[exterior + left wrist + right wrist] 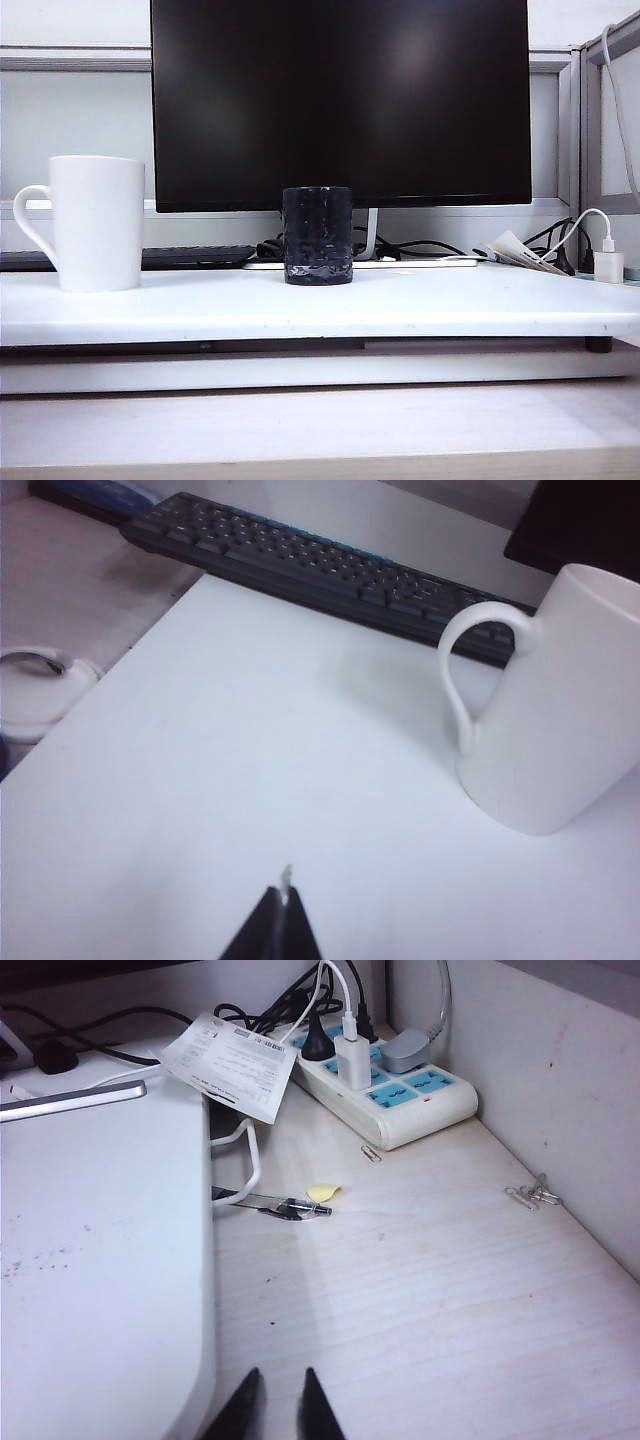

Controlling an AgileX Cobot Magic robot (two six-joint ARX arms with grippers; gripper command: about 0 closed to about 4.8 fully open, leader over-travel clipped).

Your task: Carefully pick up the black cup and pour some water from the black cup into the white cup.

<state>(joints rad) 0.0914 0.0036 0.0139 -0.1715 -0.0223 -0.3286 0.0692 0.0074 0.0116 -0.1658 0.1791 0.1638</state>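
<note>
The black cup (317, 236), dark and dimpled, stands upright at the middle of the white board (400, 305). To its left stands the white cup (96, 222), upright, with its handle turned left; no water shows. Neither gripper appears in the exterior view. My left gripper (285, 892) is shut and empty, low over the bare board, with the white cup (560, 710) ahead of it and off to one side. My right gripper (282, 1380) hovers over the wooden desk beside the board's edge (200, 1290), its jaws a little apart with nothing between them. Neither wrist view shows the black cup.
A dark monitor (340, 100) and a keyboard (300, 560) sit behind the cups. Near the right gripper lie a power strip (385, 1085) with plugs and cables, a paper tag (230, 1065), a pen (275, 1203) and paper clips (532, 1196), bounded by a partition wall (540, 1070).
</note>
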